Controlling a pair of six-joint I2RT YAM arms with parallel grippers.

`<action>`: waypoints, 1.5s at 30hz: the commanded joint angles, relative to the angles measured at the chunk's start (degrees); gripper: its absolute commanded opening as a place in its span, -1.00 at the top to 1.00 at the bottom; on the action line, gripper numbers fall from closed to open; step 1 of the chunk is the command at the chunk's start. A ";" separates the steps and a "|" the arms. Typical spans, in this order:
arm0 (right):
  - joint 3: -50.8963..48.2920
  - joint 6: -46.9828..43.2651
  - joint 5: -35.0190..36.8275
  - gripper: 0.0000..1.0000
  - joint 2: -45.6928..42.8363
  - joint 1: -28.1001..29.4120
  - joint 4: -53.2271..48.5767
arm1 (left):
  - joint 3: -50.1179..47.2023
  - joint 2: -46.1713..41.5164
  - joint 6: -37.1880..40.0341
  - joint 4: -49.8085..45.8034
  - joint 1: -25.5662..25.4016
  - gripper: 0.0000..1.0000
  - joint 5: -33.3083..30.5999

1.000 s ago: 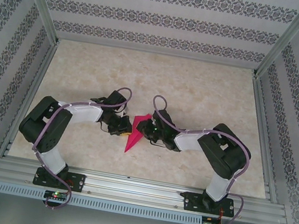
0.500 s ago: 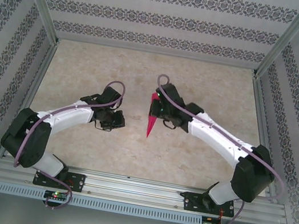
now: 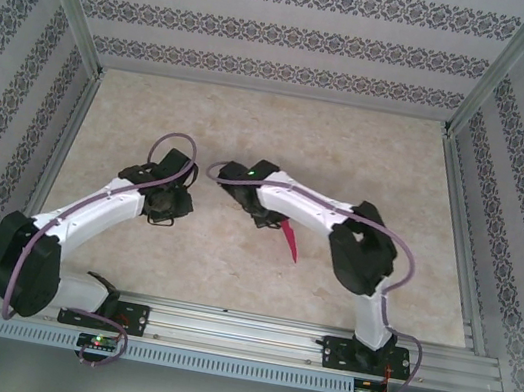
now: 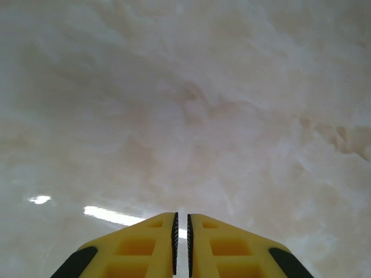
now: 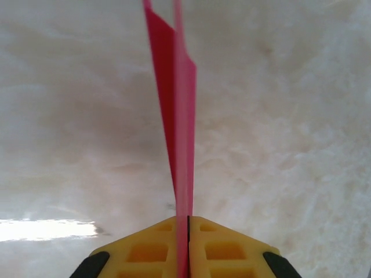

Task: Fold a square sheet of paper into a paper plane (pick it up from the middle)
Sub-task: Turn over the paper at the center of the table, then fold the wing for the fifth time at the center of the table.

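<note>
Pinching the paper plane (image 5: pixel 181 116) tightly is the right end effector (image 5: pixel 188 220).

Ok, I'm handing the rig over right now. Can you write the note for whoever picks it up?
Left gripper: jaws shut, nothing between them, over bare table left of centre.
Right gripper: jaws shut on the paper plane, pinching one end. The rest sticks out ahead of them.
Done: the sheet is folded into a slim dart.
Left: probably just set it down and release. I can't tell whether any fold needs tidying.
</note>
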 commanded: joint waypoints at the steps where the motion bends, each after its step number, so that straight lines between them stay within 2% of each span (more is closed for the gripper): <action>1: 5.86 1.41 -3.71 0.76 5.22 2.31 -2.16 | -0.15 -2.02 -2.99 -7.14 1.32 0.69 -6.75; 5: 4.74 0.68 -14.03 0.52 4.91 3.24 6.26 | -0.16 -3.83 -3.97 -8.99 1.80 0.68 -9.10; 6: 2.65 0.59 -16.92 0.38 3.09 3.25 10.11 | -0.25 -4.25 -4.11 -9.30 1.97 0.67 -9.53; 7: -0.43 0.85 -20.44 0.15 0.52 2.94 14.79 | -0.41 -4.74 -4.32 -9.63 2.07 0.67 -10.02; 8: -4.13 1.07 -25.54 0.05 -2.48 2.29 19.81 | -0.32 -4.99 -4.50 -9.84 2.32 0.66 -10.25; 13: -27.04 7.74 -42.93 -0.31 -21.22 -2.55 49.57 | -0.32 -4.88 -2.69 -8.14 2.53 0.63 -8.06; 15: -33.98 10.31 -48.02 -0.32 -26.81 -5.23 58.65 | -0.54 -4.28 -1.12 -5.96 2.59 0.63 -5.33; 18: -39.66 9.49 -52.41 -0.38 -30.56 -7.62 62.18 | -1.20 -3.30 1.10 -1.66 2.53 0.59 -0.06; 21: -43.41 10.29 -50.06 -0.28 -32.47 -8.13 60.80 | -1.41 -2.27 2.57 1.99 2.35 0.55 5.42; 25: -49.71 13.54 -55.81 0.24 -31.49 -9.91 69.74 | -2.62 -0.76 3.84 8.04 2.17 0.49 13.82; 28: -50.88 13.40 -57.22 0.42 -29.01 -9.96 71.02 | -2.74 1.24 3.93 10.67 1.55 0.47 18.51; 34: -53.49 13.72 -56.81 0.49 -25.36 -11.68 74.93 | -1.06 5.82 4.40 11.99 -0.88 0.45 21.98; 38: -57.77 15.54 -57.34 0.49 -23.34 -14.32 82.00 | 0.64 8.82 4.68 12.16 -2.74 0.45 23.41; 41: -60.69 19.09 -59.37 0.49 -20.12 -15.21 89.47 | 0.45 9.83 3.63 14.69 -3.56 0.34 25.45; 45: -64.99 23.94 -57.89 0.51 -17.45 -16.01 97.46 | 0.30 10.47 2.48 16.48 -3.66 0.18 26.67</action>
